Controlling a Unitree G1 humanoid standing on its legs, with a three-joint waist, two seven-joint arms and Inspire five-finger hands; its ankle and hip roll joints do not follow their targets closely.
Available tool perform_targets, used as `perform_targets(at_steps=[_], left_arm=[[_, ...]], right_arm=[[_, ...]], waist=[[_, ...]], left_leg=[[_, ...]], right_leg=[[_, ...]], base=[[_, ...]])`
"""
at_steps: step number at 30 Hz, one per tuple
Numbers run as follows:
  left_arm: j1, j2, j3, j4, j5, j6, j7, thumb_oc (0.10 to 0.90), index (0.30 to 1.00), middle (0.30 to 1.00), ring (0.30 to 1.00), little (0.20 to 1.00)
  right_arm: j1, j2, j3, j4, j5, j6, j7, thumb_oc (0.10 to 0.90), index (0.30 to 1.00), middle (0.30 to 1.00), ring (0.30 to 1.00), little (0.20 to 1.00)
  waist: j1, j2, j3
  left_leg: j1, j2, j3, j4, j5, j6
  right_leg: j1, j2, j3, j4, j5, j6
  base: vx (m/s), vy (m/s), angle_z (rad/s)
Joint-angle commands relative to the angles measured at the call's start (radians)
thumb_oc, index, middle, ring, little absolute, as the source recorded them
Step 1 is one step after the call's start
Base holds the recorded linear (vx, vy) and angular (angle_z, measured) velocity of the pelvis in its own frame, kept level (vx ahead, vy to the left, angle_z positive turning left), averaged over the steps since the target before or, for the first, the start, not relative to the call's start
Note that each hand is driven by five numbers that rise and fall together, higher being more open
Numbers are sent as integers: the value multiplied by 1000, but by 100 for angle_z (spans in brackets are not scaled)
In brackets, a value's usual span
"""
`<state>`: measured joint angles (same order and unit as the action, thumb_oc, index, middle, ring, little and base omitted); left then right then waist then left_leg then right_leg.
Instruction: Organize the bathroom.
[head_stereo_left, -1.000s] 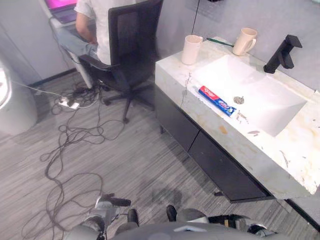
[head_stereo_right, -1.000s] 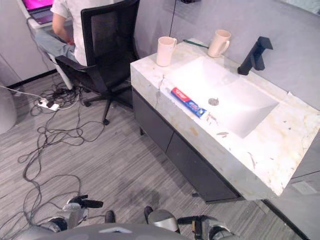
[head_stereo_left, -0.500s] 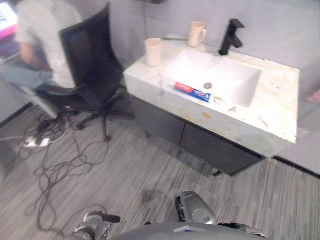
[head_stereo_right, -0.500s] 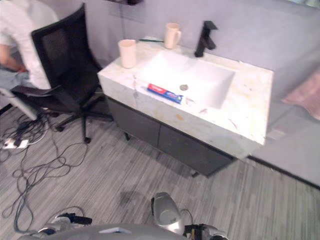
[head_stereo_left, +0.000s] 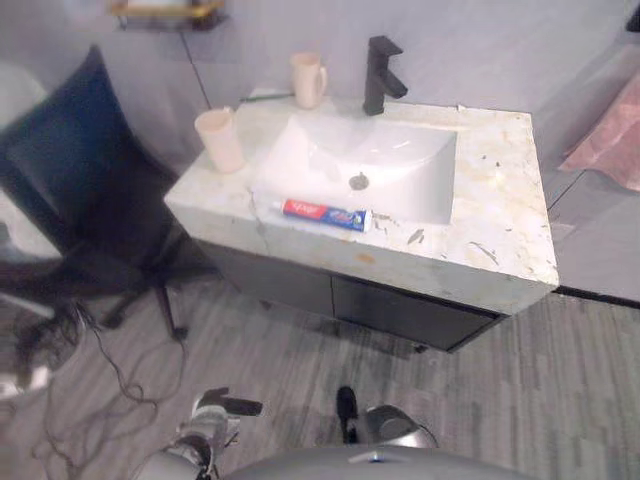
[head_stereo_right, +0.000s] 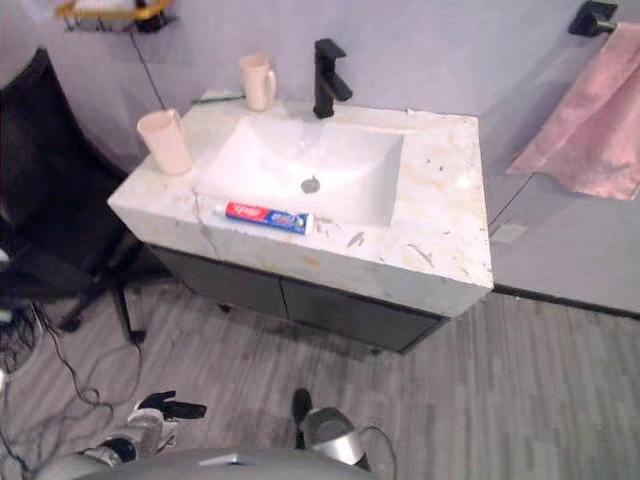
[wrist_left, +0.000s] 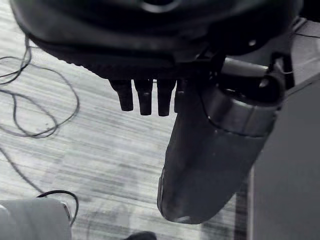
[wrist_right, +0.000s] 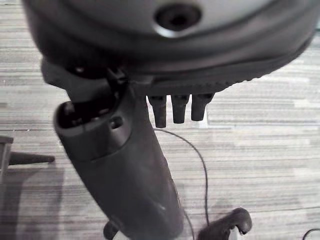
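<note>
Moved: my camera has swung; the things lie as before.
Toothpaste (head_stereo_left: 325, 213): on the counter (head_stereo_left: 500, 225), at the sink's (head_stereo_left: 390, 165) front rim.
Cups: one (head_stereo_left: 220, 140) at the left corner, another (head_stereo_left: 307, 79) beside the tap (head_stereo_left: 380, 75).
Left hand (wrist_left: 145, 97): I see it hanging empty, fingers straight, above the floor.
Right hand (wrist_right: 177, 107): same, fingers straight, empty.

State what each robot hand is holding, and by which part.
Nothing is held. The left robot hand and right robot hand hang with straight fingers over the floor; the toothpaste tube lies untouched on the counter.
</note>
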<state>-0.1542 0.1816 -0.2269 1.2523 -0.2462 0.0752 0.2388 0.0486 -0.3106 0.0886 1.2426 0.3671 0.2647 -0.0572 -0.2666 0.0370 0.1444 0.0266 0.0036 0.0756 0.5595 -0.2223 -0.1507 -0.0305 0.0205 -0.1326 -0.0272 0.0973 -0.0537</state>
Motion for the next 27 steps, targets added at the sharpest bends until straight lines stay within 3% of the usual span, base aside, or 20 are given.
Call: perform_targets(at_steps=[1, 2, 4, 6, 12, 15, 19, 21, 22, 27], left_arm=[[-15, 81, -22, -46, 30, 8, 29, 800, 900, 900, 900, 900], [-13, 81, -24, -45, 35, 11, 29, 800, 900, 900, 900, 900], [-3, 84, -46, -37, 23, 7, 37, 800, 900, 900, 900, 900], [-4, 82, -48, -24, 12, 9, 33, 800, 900, 900, 900, 900], [4, 89, -52, 1, 22, 14, 3, 800, 900, 900, 900, 900], [17, 91, -41, 8, -11, 0, 20, 800, 900, 900, 900, 900], [48, 84, 10, 4, -100, -101, 100, 800, 900, 900, 900, 900], [52, 84, 19, 0, -110, -128, 113, 800, 900, 900, 900, 900], [70, 83, 44, -22, -140, -219, 145, 800, 900, 900, 900, 900], [92, 99, 65, -188, -107, -346, 227, 800, 900, 900, 900, 900]], right_arm=[[-21, -1, 18, 13, 31, -15, -6, 800, 900, 900, 900, 900], [-29, 1, 21, 19, 40, -21, -5, 800, 900, 900, 900, 900], [-55, 13, 48, 31, 52, -34, -13, 800, 900, 900, 900, 900], [-57, 24, 55, 33, 44, -35, -20, 800, 900, 900, 900, 900], [-34, 52, 41, 34, 10, -52, -29, 800, 900, 900, 900, 900], [-27, 62, 37, 31, -40, -57, -24, 800, 900, 900, 900, 900], [-38, 78, 41, 35, -97, -67, -27, 800, 900, 900, 900, 900], [-39, 80, 41, 36, -95, -71, -29, 800, 900, 900, 900, 900], [-36, 83, 40, 32, -91, -76, -32, 800, 900, 900, 900, 900], [-36, 78, 48, 18, -78, -60, -37, 800, 900, 900, 900, 900]], waist=[[20, -70, 24], [25, -72, 20], [54, -55, 17], [51, -38, 15], [18, 5, 3], [17, 18, 1], [53, 14, -6], [59, 12, -7], [77, 7, -14], [116, -3, -21]], left_leg=[[-28, -48, 21, -215, 124, 138], [-21, -46, 8, -253, 99, 150], [8, -24, -119, -443, 133, 152], [29, -24, -128, -501, 137, 158], [84, -31, -47, -609, 142, 175], [93, -22, 21, -632, 140, 181], [102, -1, 155, -645, 139, 179], [102, 2, 168, -646, 139, 178], [100, 8, 189, -643, 141, 174], [87, 20, 185, -629, 147, 165]], right_leg=[[-56, -11, 67, 113, -69, 138], [-53, -13, 81, 109, -70, 141], [-49, 3, 146, 123, -100, 150], [-64, -2, 166, 149, -116, 163], [-100, -40, 172, 174, -119, 209], [-110, -67, 129, 178, -124, 222], [-86, -139, -7, 137, -112, 246], [-80, -146, -24, 128, -110, 248], [-66, -153, -43, 111, -110, 250], [-35, -145, -43, 95, -122, 240]], base=[[133, 155, -67], [124, 186, -64], [135, 263, -69], [145, 290, -113], [95, 218, -70], [2, 127, -83], [-9, 27, -66], [4, -35, -107], [11, -63, -111], [17, -76, -8]])
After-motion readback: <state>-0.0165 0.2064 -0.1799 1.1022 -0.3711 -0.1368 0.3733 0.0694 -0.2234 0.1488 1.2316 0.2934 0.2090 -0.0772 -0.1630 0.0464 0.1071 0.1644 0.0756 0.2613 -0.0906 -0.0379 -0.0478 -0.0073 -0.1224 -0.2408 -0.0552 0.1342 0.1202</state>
